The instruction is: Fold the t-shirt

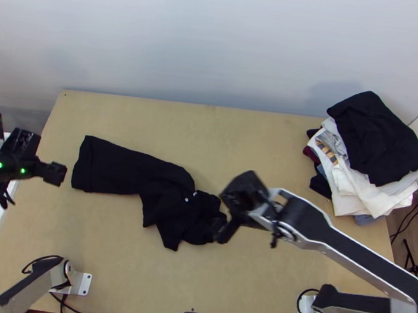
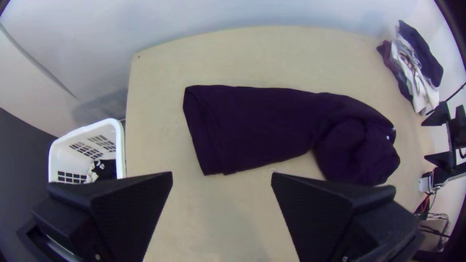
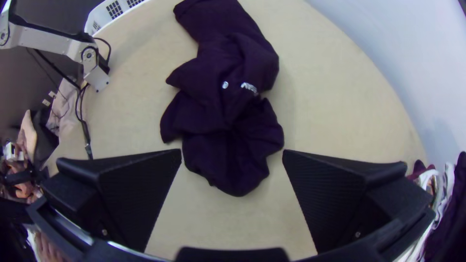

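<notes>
White basket: at the far left of my left wrist view I have its slatted wall and rim, with some dark and white cloth inside.
Left claw: I have it at the left side of the table, near the shirt's straight end but apart from it; its fingers stand wide apart with nothing between them.
T-shirt, left part: the black t-shirt lies across the left and middle of the table, this stretch a fairly smooth, narrow band with a straight end.
T-shirt, right part: here I see it bunched and crumpled, a corner poking toward the near edge and small pale marks on the cloth.
Right claw: I have it at the bunched end, its fingers spread and gripping no cloth; whether one brushes the shirt, I can't tell.
Clothes pile: far right, a stack with a black piece on top and white ones under it.
</notes>
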Controlling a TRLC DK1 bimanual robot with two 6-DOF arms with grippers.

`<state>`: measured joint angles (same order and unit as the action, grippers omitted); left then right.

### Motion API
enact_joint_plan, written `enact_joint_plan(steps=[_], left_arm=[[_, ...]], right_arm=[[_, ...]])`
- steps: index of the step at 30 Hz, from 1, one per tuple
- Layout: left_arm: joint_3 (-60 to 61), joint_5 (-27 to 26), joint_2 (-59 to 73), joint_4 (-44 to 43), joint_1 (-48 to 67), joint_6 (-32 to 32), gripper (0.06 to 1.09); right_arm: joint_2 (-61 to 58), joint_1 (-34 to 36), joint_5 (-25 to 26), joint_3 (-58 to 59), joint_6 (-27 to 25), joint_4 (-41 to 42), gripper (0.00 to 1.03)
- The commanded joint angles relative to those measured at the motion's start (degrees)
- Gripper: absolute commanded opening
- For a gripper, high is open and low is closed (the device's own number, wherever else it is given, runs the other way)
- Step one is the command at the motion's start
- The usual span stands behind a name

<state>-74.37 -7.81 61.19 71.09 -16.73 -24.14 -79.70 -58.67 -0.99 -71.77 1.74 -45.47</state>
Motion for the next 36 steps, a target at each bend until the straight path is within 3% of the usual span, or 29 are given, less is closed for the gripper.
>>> enact_joint_plan(steps=[1, 13, 18, 23, 32, 33, 36], left_arm=[[5.37, 0.17, -6.61, 1.95, 2.32, 2.96, 1.05], [10.56, -0.1, -7.4, -4.47, 4.16, 6.65, 1.05], [10.74, -0.1, -5.38, -6.31, 5.31, 6.56, 1.05], [10.91, -0.01, -3.62, -8.42, 5.57, 5.86, 1.05], [12.58, -0.1, -0.28, -12.2, 6.18, 4.89, 1.05], [12.76, -0.1, 0.16, -12.91, 6.36, 4.89, 1.05], [12.93, -0.1, 1.65, -14.49, 6.45, 4.45, 1.05]], right_arm=[[-8.37, -5.31, -0.94, -8.13, -0.68, 0.56, 0.94], [-24.27, -6.36, -0.85, -25.35, -6.84, -0.49, 0.92], [-30.34, -8.12, -0.76, -31.06, -11.32, -0.58, 0.74], [-35.44, -7.77, 2.14, -33.09, -14.31, -0.58, 0.74], [-40.18, -7.42, 4.95, -33.35, -14.48, 0.47, 0.74], [-40.88, -7.24, 5.56, -33.79, -14.48, 0.47, 0.71], [-41.76, -6.8, 7.06, -33.88, -15.1, 2.58, 0.33]])
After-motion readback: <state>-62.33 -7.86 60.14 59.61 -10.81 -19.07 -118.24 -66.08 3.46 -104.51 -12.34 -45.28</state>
